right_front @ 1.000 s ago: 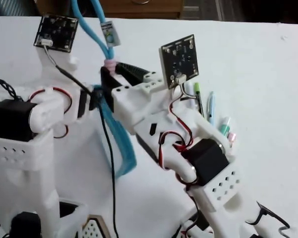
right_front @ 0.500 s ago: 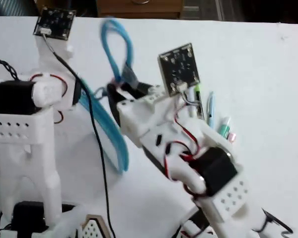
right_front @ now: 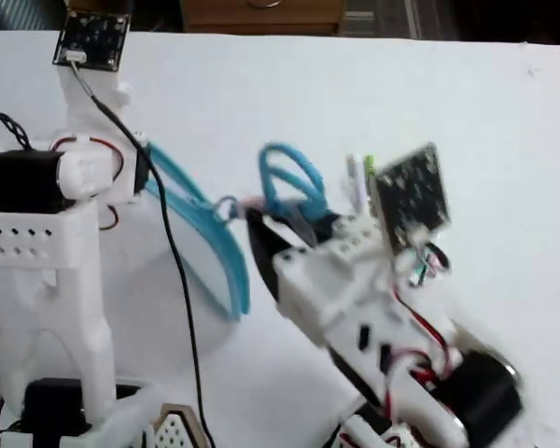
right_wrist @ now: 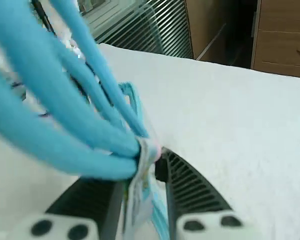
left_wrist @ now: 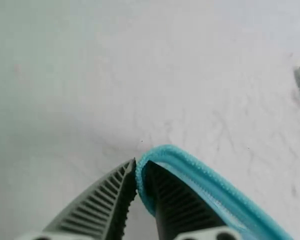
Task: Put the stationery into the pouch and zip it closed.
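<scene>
Holding the pouch (right_front: 201,245) up over the table (right_front: 504,112), left gripper (left_wrist: 140,172) pinched on its blue rim, right gripper (right_wrist: 140,167) clamped on its strap loop (right_front: 285,182), pens (right_front: 359,173) lying outside, apparently nothing packed or zipped yet.

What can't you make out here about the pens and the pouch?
- Pens: high view, mostly behind the right arm's camera board; count unclear.
- Pouch: high view, partly behind the left arm; zipper state unclear.
- Pouch in the left gripper: left wrist view, cut off by the edge.
- Blue loop in the right gripper: right wrist view, blurred.
</scene>
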Robot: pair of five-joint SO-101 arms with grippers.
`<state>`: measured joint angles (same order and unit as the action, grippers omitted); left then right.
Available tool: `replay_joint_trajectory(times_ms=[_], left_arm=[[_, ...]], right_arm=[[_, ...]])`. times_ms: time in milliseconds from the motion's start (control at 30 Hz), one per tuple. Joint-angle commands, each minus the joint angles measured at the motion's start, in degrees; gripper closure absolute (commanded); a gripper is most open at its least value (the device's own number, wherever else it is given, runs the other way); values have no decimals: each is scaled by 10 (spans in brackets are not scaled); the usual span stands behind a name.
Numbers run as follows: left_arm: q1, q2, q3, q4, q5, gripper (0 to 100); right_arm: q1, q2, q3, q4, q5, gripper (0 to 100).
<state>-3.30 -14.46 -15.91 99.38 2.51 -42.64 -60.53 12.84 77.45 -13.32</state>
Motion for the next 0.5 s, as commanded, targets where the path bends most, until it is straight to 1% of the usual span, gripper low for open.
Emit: replay_joint_trajectory(times_ms=[0,133,200,467], left_arm=[[-9,27,7,-4,14,977],[-6,27,7,-8,15,977],[-6,27,7,-8,15,977],[-6,27,7,-8,16,977]], right_arm=[[9,-51,-4,43,12,981],[54,-78,-4,71,17,981],[72,-87,-4,83,31,981],[73,-88,-4,90,49,981]])
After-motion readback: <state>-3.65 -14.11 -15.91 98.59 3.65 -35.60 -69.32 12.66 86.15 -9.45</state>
